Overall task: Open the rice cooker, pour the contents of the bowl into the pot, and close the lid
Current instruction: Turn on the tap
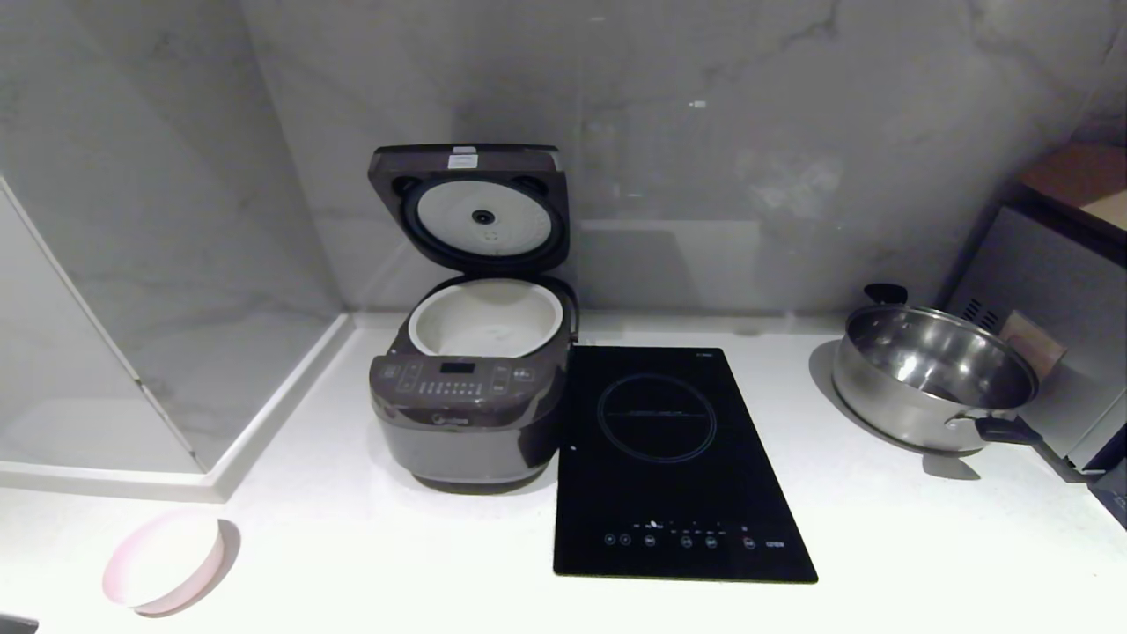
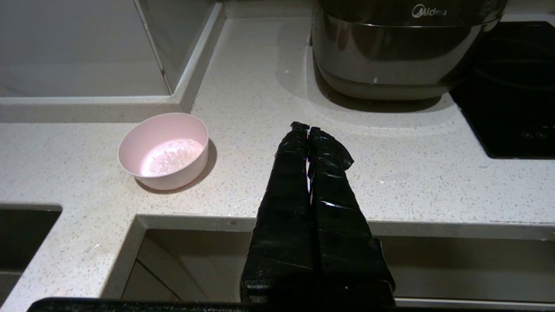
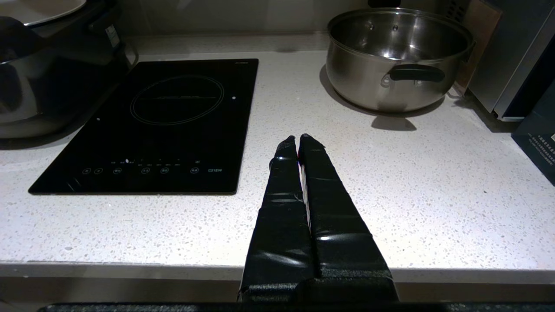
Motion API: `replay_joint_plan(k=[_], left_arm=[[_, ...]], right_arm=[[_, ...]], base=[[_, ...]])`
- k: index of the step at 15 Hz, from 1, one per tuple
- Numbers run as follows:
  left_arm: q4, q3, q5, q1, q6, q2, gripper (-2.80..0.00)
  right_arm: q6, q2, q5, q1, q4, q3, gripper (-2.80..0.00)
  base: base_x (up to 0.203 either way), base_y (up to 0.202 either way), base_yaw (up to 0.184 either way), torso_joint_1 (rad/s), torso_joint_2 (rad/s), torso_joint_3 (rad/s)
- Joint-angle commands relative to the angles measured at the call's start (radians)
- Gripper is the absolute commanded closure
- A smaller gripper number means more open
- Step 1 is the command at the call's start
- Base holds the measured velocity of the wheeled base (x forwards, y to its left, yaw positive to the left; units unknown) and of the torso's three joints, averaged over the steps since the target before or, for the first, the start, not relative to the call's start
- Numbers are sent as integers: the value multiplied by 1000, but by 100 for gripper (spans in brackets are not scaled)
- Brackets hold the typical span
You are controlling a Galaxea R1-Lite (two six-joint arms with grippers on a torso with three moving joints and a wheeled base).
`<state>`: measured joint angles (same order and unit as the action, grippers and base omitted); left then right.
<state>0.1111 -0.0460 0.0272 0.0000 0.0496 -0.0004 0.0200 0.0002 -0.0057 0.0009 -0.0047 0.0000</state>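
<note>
The bowl (image 2: 164,151) looks light, rigid and smooth (a little rice inside), so pinching its thin rim seems best. Left gripper (image 2: 308,128) and right gripper (image 3: 298,138) both hang empty, fingers together.

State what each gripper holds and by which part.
Nothing is held. The left gripper and right gripper are both shut and empty.

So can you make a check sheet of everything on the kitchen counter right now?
Surface: white speckled counter, nothing spilled.
Job's things: rice cooker with lid up; white pot inside looks empty; pink bowl holds a few white grains.
Clutter: black hob; steel pan.
Grippers: left gripper and right gripper at the counter's front edge, jaws shut, holding nothing.
Cables: nothing seen.
Surroundings: grey marble wall.
</note>
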Motion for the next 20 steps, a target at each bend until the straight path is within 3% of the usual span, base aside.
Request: replay_joint_plan(k=[1,7,20], left_arm=[[1,0,0,0,1,0,0],[-1,0,3,0,1,0,0],[-1,0,0,2,1,0,0]], right_arm=[[0,0,0,1,0,0,0],[0,0,0,-1,0,0,0],[0,0,0,-1,0,0,0]], base=[[0,0,0,0,0,0],[0,-2,18,0,0,0],[-1,-8,177,3,3,1]])
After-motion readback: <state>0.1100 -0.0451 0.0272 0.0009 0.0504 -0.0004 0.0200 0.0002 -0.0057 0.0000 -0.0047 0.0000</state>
